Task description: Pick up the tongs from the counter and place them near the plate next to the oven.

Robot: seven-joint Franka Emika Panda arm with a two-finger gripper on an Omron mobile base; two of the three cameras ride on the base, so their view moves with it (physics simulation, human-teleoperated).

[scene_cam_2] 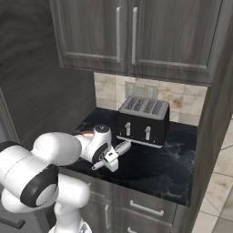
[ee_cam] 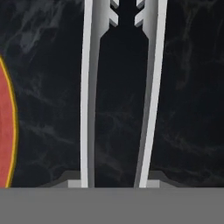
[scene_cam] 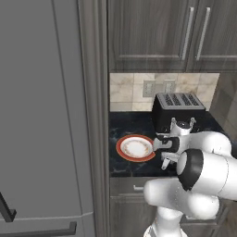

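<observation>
Black veined counter [scene_cam: 125,124] beneath grey wall cabinets [scene_cam: 152,34], with the white arm reaching low over its front part. The claw [ee_cam: 113,181] points down at the stone and is closed on the tongs [ee_cam: 87,87]: in the hand view the two slim silvery arms of the tongs run straight up from between the dark fingertips [ee_cam: 72,180], one on each side of a dark gap, and their far ends show notched inner edges at the top of that view. The tongs thus lie in the grip above the counter surface; whether their tips touch the stone cannot be told. In the right base view a short silvery length of the tongs [scene_cam_2: 122,146] projects from the hand toward the toaster. The plate [scene_cam: 135,148], white with an orange-red rim, lies flat near the front left corner of the counter, just beside the hand; its red rim [ee_cam: 6,131] appears at the left edge of the hand view, close to the tongs but apart from them. A black four-slot toaster [scene_cam: 178,110] stands toward the back edge of the counter, against the tiled backsplash [scene_cam: 127,88]. Tall grey cabinetry [scene_cam: 46,115] adjoins the left end of the counter.
</observation>
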